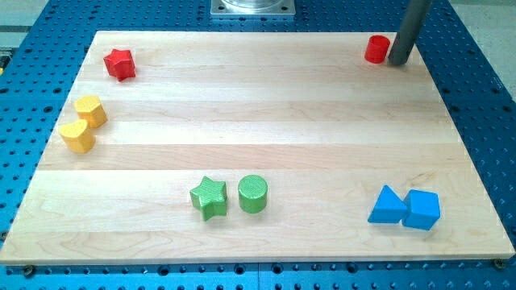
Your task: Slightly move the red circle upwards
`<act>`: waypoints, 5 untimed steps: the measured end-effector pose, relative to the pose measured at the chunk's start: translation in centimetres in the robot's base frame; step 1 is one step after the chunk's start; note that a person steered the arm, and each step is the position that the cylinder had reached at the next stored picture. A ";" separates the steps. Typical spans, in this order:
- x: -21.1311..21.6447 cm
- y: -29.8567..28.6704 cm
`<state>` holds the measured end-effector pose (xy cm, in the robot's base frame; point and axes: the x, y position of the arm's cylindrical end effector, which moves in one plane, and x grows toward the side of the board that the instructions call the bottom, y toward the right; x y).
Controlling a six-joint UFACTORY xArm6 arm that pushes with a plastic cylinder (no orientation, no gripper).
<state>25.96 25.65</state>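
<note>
The red circle [376, 49] is a short red cylinder near the top right corner of the wooden board [266, 113]. My rod comes down from the view's top right, and my tip [398, 61] rests on the board just to the right of the red circle, touching or almost touching its side.
A red star [119, 64] lies at the top left. Two yellow blocks [91, 110] [77, 136] sit at the left edge. A green star [210, 198] and a green circle [253, 194] lie at the bottom middle. A blue triangle [388, 206] and a blue cube [422, 209] sit at the bottom right.
</note>
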 end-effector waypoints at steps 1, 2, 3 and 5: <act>0.7 0.0; 5.2 -2.5; 1.9 -5.3; 8.0 -16.7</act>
